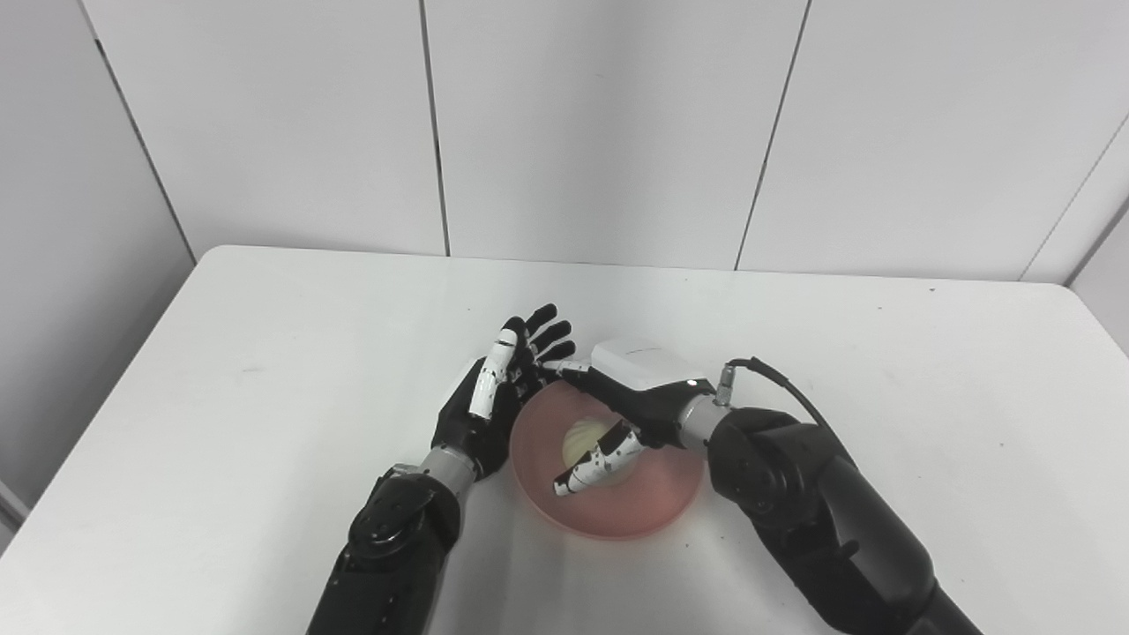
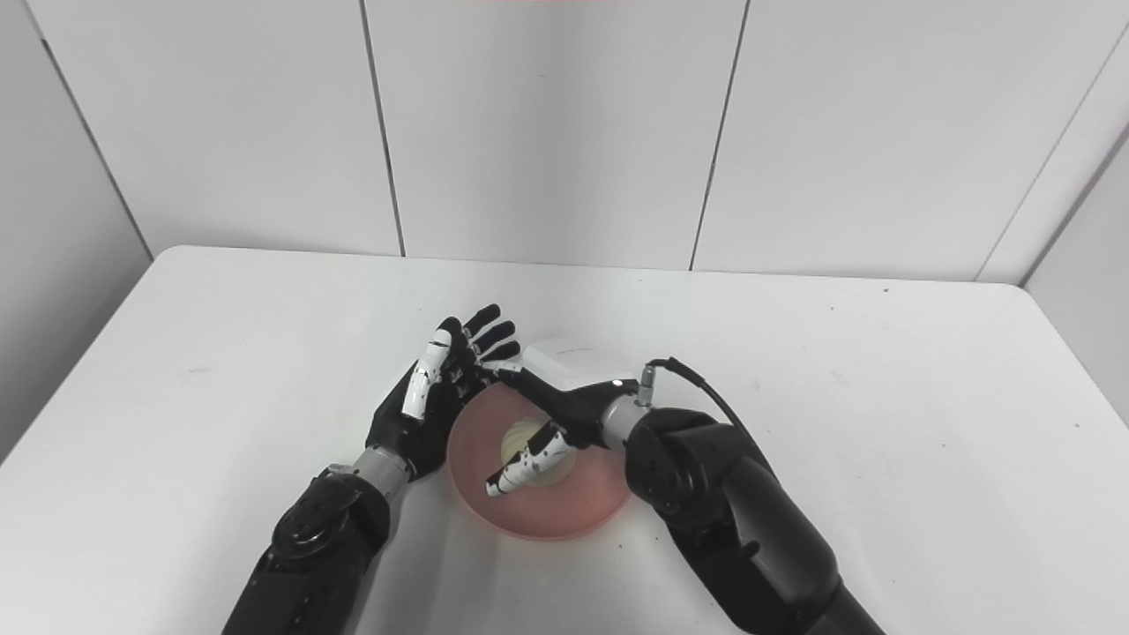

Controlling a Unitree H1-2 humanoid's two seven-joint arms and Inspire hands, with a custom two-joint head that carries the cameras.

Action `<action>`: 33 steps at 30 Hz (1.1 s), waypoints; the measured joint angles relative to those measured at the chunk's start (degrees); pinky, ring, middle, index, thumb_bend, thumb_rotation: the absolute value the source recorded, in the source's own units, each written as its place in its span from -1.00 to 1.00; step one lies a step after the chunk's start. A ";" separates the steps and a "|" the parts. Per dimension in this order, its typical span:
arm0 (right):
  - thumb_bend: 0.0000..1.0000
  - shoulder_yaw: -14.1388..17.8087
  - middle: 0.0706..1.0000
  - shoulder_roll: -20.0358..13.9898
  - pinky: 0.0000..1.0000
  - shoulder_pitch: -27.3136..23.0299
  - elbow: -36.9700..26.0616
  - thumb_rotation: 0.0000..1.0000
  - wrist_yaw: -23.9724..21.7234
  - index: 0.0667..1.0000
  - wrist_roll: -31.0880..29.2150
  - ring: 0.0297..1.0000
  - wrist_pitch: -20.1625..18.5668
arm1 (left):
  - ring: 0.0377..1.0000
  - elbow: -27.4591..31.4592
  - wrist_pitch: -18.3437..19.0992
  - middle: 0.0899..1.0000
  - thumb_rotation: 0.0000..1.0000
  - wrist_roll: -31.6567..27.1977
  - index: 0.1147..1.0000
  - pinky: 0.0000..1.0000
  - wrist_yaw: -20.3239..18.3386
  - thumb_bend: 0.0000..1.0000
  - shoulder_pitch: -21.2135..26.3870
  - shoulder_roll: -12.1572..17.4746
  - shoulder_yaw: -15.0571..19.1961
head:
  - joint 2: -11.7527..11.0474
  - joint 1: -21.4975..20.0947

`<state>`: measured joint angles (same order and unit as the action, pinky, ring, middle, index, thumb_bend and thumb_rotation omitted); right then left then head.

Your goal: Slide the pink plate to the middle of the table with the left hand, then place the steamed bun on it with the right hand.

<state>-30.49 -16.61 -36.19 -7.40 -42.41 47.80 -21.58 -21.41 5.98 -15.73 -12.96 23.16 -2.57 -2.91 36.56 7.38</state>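
The pink plate (image 1: 648, 507) lies near the middle of the white table (image 1: 265, 370). On it rests the pale steamed bun (image 1: 583, 438), close to the plate's centre. My right hand (image 1: 631, 392) hovers over the plate's far side with its fingers stretched out behind the bun and a strip of pink showing between them and it. The thumb crosses the bun's near side, so the hand reads as open. My left hand (image 1: 489, 397) stands edge-up against the plate's left rim, fingers spread, open and holding nothing.
A black cable (image 1: 776, 379) loops from the right wrist above the table. The table's far edge meets a pale panelled wall (image 1: 600, 132).
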 measured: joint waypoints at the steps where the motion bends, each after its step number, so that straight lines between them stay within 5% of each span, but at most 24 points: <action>1: 0.81 0.05 0.99 0.01 0.53 -0.19 -0.40 0.40 -0.66 0.97 0.07 0.85 -0.43 | 0.85 0.02 0.00 0.89 1.00 0.00 0.86 0.84 -0.01 -0.13 0.00 0.04 -0.08 | 0.00 0.00; 6: 0.86 0.45 1.00 -0.07 0.69 -0.46 -2.39 0.67 -2.32 1.00 0.59 0.91 -1.06 | 0.83 0.19 0.00 0.86 1.00 0.17 0.88 0.85 -0.01 -0.07 -0.06 0.28 -0.60 | -0.44 -0.53; 16: 0.81 5.24 0.93 -0.86 0.61 -0.38 -5.93 0.56 -0.54 0.97 -0.63 0.81 -0.28 | 0.82 -0.16 0.02 0.83 1.00 -0.76 0.86 0.85 -0.44 -0.13 -0.01 0.20 0.24 | -1.41 -1.76; 20: 0.77 10.72 0.87 -0.27 0.49 2.17 -5.21 0.47 8.32 0.93 -5.36 0.74 4.06 | 0.82 -0.33 0.02 0.83 1.00 -0.80 0.86 0.85 -0.52 -0.13 0.06 0.08 0.48 | -1.58 -1.93; 24: 0.74 15.77 0.94 1.31 0.61 6.50 -1.34 0.71 18.95 0.99 -8.97 0.82 8.79 | 0.79 -0.78 0.02 0.80 1.00 -0.79 0.84 0.81 -0.54 -0.11 0.31 0.10 0.62 | -1.76 -2.46; 27: 0.74 18.03 0.99 1.62 0.76 8.76 0.81 0.96 23.63 1.00 -10.71 0.90 10.05 | 0.78 -0.76 0.02 0.79 1.00 -0.77 0.83 0.81 -0.54 -0.12 0.30 0.18 0.73 | -2.02 -3.25; 33: 0.69 22.76 1.00 3.58 0.80 9.97 1.98 1.00 31.03 1.00 -15.96 0.97 11.48 | 0.83 -0.58 0.02 0.85 1.00 -0.73 0.89 0.86 -0.69 -0.10 0.20 0.56 0.64 | -2.37 -4.04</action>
<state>-7.73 -13.03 -26.23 -5.42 -11.38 31.84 -10.11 -21.99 6.00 -16.45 -13.65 23.36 -2.01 -2.27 34.19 3.34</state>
